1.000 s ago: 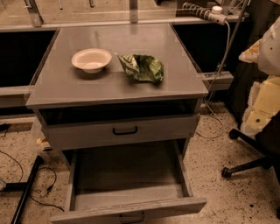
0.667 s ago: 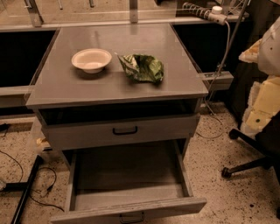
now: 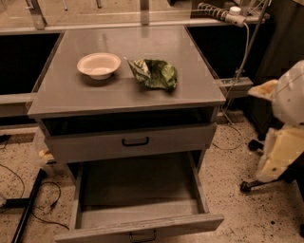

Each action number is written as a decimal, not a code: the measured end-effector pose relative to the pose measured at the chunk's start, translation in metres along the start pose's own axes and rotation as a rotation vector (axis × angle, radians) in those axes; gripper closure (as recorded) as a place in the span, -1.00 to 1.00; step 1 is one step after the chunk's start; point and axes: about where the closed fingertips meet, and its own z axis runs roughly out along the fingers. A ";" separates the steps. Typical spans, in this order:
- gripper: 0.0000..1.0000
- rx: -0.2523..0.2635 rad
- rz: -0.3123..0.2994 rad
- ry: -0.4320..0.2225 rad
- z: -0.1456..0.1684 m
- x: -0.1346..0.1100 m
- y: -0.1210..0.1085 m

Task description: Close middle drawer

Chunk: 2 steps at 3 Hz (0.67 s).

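Note:
The middle drawer [image 3: 140, 190] is pulled far out at the bottom of the grey cabinet. Its plain grey inside is bare, and its front with a small black handle [image 3: 142, 236] lies at the frame's lower edge. Above it, a slimmer drawer [image 3: 133, 142] with a black bar handle stands out only slightly, with a dark gap over it. My gripper [image 3: 278, 156] hangs on the pale arm at the right edge, to the right of the cabinet and well apart from the open drawer.
On the cabinet top [image 3: 61, 95] stand a white bowl [image 3: 99, 65] and a crumpled green bag [image 3: 154, 73]. A power strip [image 3: 221, 13] and its cable hang at the back right. A chair base [image 3: 251, 185] and black floor cables [image 3: 28, 204] flank the cabinet.

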 end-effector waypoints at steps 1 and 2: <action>-0.62 -0.015 -0.006 -0.098 0.039 0.012 0.029; -0.15 -0.016 0.005 -0.189 0.084 0.022 0.054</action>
